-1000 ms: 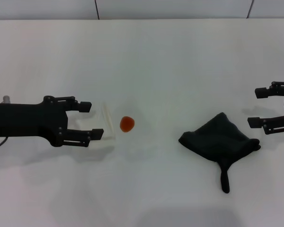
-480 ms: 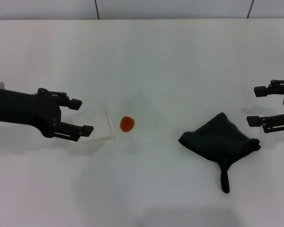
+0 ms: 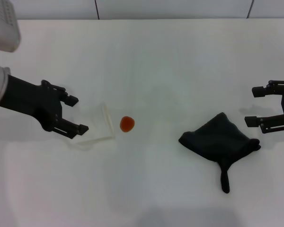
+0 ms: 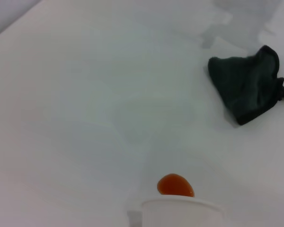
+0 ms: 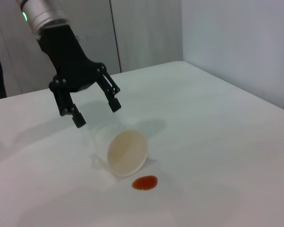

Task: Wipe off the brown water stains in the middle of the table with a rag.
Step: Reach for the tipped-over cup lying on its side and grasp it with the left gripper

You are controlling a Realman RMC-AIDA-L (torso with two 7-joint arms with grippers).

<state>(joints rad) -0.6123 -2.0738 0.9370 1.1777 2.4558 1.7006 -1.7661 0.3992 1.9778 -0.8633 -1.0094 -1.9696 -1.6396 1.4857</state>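
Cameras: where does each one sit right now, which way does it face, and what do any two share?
Head view: on the robot's head, looking down on the table; shows the left claw open by the tipped cup, and the right claw open beside the rag.
Left wrist view: on the left wrist, facing across the cup rim and stain toward the rag; no own fingers show.
Right wrist view: on the right wrist, facing the cup mouth, stain and the left claw.
Shared: all three show the cup and stain.
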